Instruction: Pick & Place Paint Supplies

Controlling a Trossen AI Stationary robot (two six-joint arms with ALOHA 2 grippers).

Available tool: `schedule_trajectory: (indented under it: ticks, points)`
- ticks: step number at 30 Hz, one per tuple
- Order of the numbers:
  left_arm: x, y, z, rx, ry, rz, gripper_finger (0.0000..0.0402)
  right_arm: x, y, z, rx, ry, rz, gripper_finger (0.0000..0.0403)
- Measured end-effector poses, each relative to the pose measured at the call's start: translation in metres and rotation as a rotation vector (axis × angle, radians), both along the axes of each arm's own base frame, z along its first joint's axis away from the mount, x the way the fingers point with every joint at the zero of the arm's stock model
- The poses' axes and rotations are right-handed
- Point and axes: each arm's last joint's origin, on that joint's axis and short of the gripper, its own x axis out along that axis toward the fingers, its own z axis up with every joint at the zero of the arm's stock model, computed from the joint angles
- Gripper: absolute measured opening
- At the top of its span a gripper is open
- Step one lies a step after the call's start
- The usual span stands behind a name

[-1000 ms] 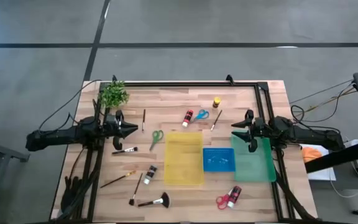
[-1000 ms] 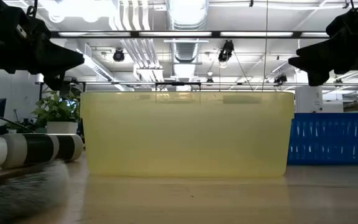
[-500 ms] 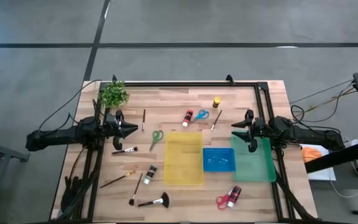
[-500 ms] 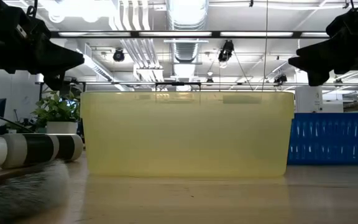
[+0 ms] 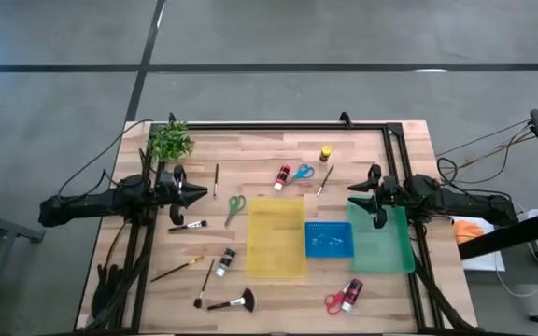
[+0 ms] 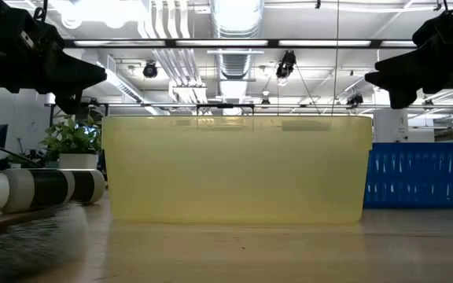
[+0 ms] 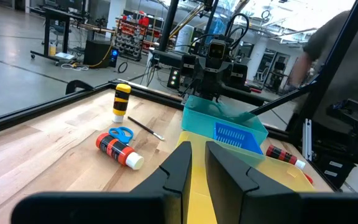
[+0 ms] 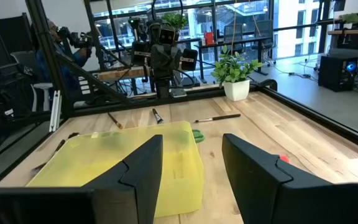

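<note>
A: Left gripper [image 5: 200, 194]?
B: Hovering over the left side of the table [image 5: 250, 149], fingers [image 7: 178, 163] a narrow gap apart, nothing between them. Green scissors [image 5: 235, 205] just ahead of the tips, short brush [image 5: 187, 225] just beside them on the table, thin brush [image 5: 216, 179] near on the other side.

A: Right gripper [image 5: 355, 198]?
B: Above the far corner of the green tray [image 5: 381, 245], fingers [image 8: 143, 163] well apart, empty. Blue tray [image 5: 330, 240] and yellow tray [image 5: 276, 238] ahead of the tips (yellow one at the lower left of the right wrist view).

A: Rest of the supplies?
B: All lying on the table, none in a tray. Red bottle [image 5: 281, 176], blue scissors [image 5: 304, 172], yellow bottle [image 5: 325, 153] and angled brush [image 5: 325, 180] between the two sets of fingers, toward the far edge. Black bottle [image 5: 226, 261], two long brushes [image 5: 177, 271], fan brush [image 5: 233, 302] well apart from the left fingers, near edge. Red scissors [image 5: 334, 301] touching second red bottle [image 5: 351, 293], well apart from the right fingers, past the green tray.

A: Anything else?
B: Plant [image 5: 170, 142] behind the left fingers, at the corner.
</note>
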Motion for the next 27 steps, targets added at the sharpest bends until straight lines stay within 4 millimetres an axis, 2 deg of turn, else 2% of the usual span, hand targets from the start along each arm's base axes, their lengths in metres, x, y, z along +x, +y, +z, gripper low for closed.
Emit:
schedule_trajectory:
  ticks: [23, 27]
  points:
    - [0.0000, 0.0000, 0.0000, 0.000, 0.000, 0.000, 0.0058, 0.0000, 0.0000, -0.0001, 0.000, 0.000, 0.000, 0.0167]
    - [0.0000, 0.0000, 0.0000, 0.000, 0.000, 0.000, 0.0058, 0.0001, 0.0002, 0.0068, 0.010, -0.070, 0.006, 0.0167]
